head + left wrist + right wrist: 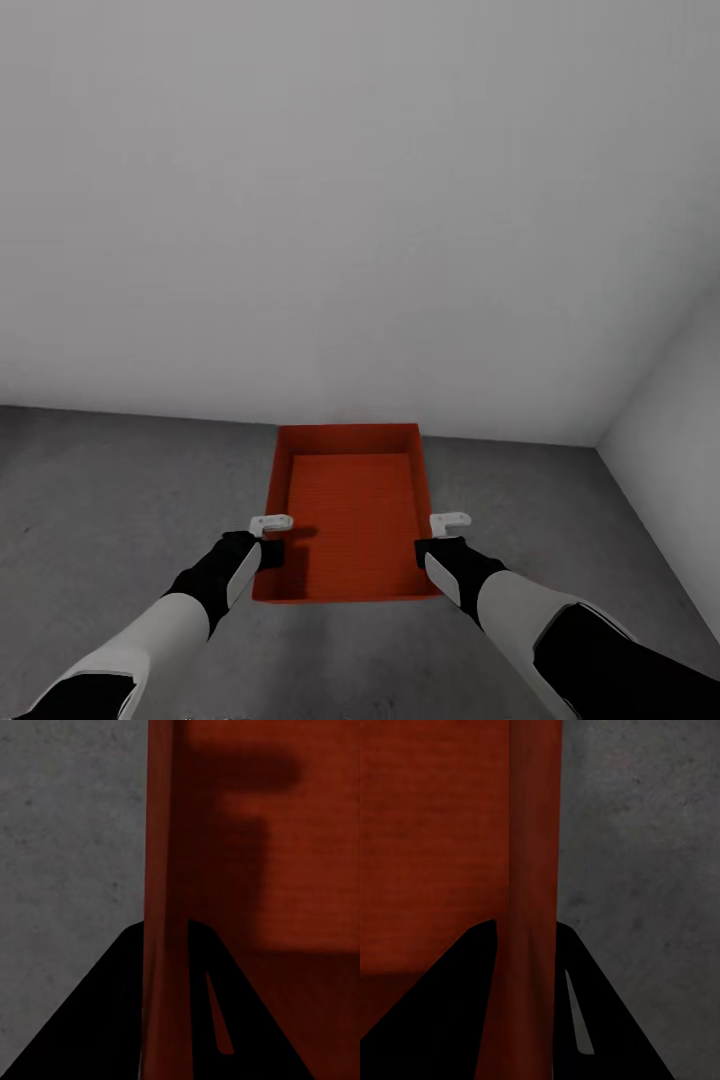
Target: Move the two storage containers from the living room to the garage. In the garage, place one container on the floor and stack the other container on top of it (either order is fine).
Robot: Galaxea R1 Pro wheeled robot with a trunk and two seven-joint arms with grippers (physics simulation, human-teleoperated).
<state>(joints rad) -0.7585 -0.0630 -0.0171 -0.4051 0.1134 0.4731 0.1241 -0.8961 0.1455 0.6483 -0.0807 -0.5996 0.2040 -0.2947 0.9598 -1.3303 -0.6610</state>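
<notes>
One storage container (348, 510), low center, pinched by left gripper (268, 540) and right gripper (440, 538); next, down onto floor (120, 500).

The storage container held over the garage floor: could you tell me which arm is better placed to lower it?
Neither alone: left gripper and right gripper each clamp an opposite side wall of the storage container, so both should lower together.

An orange-red rectangular open-topped bin (348, 510) sat over the dark grey mottled concrete floor (120, 500), near a plain grey-white wall (330, 200). The left gripper (268, 540) met its left wall, and the right gripper (440, 538) its right wall.
</notes>
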